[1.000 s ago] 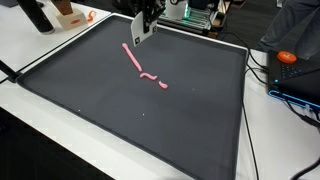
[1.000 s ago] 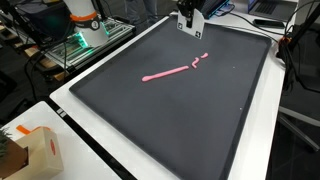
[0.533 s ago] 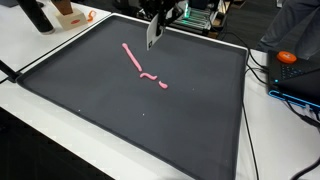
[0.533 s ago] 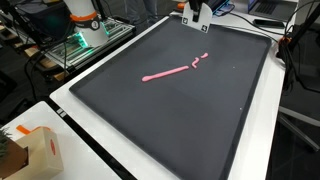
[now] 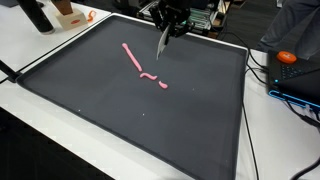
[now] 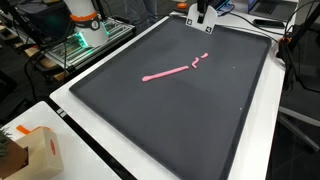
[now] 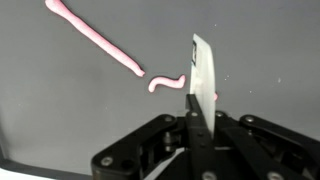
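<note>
Tool: the tool (image 7: 195, 128) is clamping shut on the upper end of a thin white blade, with its jaws pressing on the two flat faces.
Blade: the white blade (image 7: 203, 72) is hanging tip-down over the far part of the dark mat (image 5: 150, 120). It is sitting just right of a curled pink piece (image 7: 168, 82). Whether the tip is touching the mat I cannot tell.
Handling: the blade is looking light, thin, stiff and smooth, so it is likely to be twisting or sliding under side load. The flat faces near its top are offering the surest hold.
Pink strip: the long pink strip (image 5: 132, 58) is lying left of the blade and looking soft.
Edges: the mat's far rim (image 5: 220, 41) is running close behind the tool, with equipment (image 5: 200, 14) crowding beyond it.
Open room: bare mat is stretching wide toward the near and right sides, with the white counter (image 5: 35, 50) lying around it.
</note>
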